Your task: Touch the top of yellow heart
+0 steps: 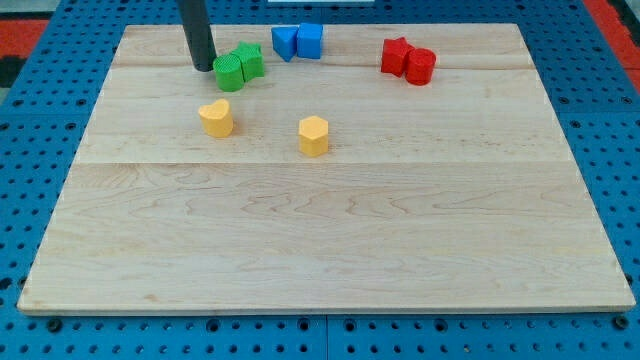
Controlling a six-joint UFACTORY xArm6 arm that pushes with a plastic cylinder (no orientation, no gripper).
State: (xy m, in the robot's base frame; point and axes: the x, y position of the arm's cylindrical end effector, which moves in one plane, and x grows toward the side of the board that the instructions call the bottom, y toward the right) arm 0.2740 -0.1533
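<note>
Now resting my tip (203, 68) on the table (330, 250), touching nothing, just left of green blocks (238, 67), above yellow heart (215, 117): placed to slide down onto its top edge. No tool jaws fitted.

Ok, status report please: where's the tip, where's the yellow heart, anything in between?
My tip at the view's top left, just left of the green blocks. Yellow heart below it, untouched. Path between looks open.

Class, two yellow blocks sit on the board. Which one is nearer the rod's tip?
The yellow heart, left of the other yellow block, just below my tip.
</note>
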